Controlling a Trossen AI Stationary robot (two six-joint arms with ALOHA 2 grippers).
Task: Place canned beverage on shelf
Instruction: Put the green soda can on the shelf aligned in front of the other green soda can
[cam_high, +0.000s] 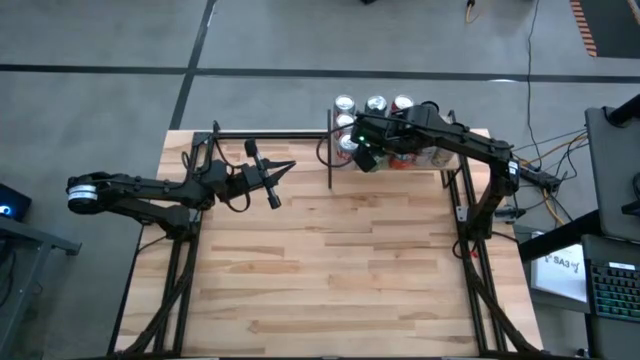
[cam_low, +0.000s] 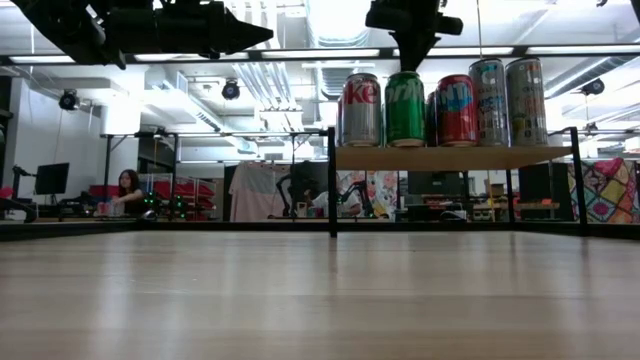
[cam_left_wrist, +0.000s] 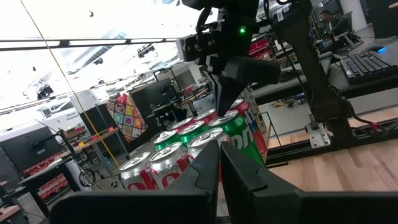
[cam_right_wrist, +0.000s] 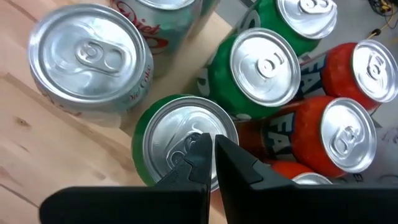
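I see the striped light-wood counter (cam_high: 330, 270), and at its far edge the small plain-wood shelf with thin black posts (cam_low: 450, 157) carrying the upright aluminium beverage cans (cam_low: 405, 108). The right end effector (cam_right_wrist: 211, 146), fingers together, is just above a green can's silver top (cam_right_wrist: 180, 134). The left end effector (cam_high: 285, 168), also closed and empty, hangs above the counter's far left part.

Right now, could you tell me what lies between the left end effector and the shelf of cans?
Bare tabletop only, in the high view: the left end effector stands short of the shelf.
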